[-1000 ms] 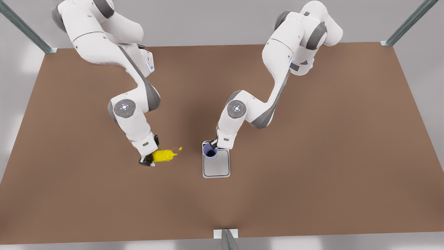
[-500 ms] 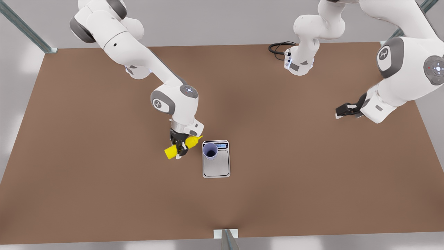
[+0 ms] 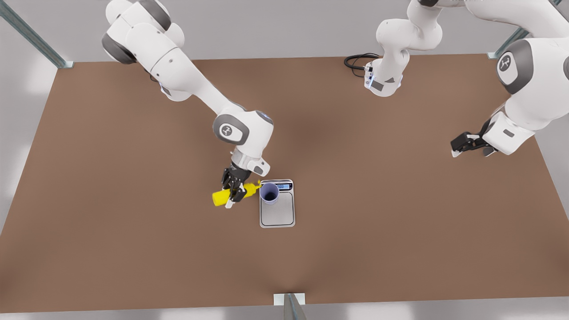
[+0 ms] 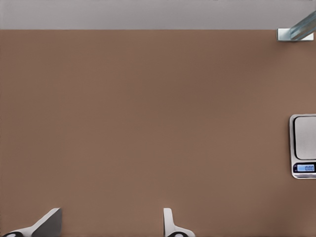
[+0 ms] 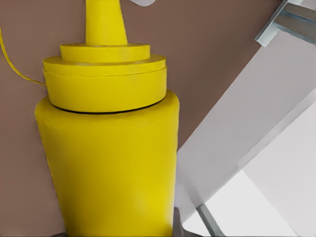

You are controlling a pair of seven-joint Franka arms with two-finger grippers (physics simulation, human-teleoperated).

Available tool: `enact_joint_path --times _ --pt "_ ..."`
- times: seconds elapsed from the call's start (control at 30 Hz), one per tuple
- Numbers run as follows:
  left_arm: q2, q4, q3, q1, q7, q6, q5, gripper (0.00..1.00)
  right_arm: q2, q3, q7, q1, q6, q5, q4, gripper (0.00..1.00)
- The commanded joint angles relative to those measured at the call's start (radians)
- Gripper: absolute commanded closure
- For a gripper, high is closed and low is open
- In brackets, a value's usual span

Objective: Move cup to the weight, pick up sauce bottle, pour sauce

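The sauce bottle (image 3: 224,196) is clenched in my right gripper (image 3: 234,194), lying nearly level with its nozzle at the cup (image 3: 269,193) rim, which looks set for pouring. The cup stands on the kitchen scale (image 3: 277,215) by the display. My left gripper (image 3: 462,146) waits released, well apart over the desk (image 3: 378,222).
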Motion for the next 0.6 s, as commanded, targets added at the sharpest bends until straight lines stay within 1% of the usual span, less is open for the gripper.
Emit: enact_joint_path --times 0.0,0.1,0.17,0.3,0.47,0.57 --pt "0.0 0.0 0.0 -0.003 0.001 0.002 0.006 0.0 0.003 0.0 0.002 0.006 -0.002 -0.006 0.0 0.45" --pt "0.008 0.0 0.0 -0.002 -0.001 0.005 0.004 0.0 0.012 0.0 0.004 0.013 -0.039 -0.076 0.009 0.45" --pt "0.008 0.0 0.0 -0.002 -0.001 0.005 0.004 0.0 0.037 0.0 0.014 0.027 -0.046 -0.084 0.041 0.45" --pt "0.009 0.0 0.0 -0.002 -0.001 0.007 0.003 0.0 0.066 -0.002 0.019 0.035 -0.062 -0.092 0.051 0.45" --pt "0.008 0.002 0.0 -0.002 0.001 0.012 0.004 0.0 0.072 0.0 0.017 0.059 -0.103 -0.201 0.052 0.45" --pt "0.008 0.002 0.0 -0.002 0.001 0.012 0.004 0.0 0.084 0.0 0.017 0.07 -0.114 -0.221 0.054 0.45"
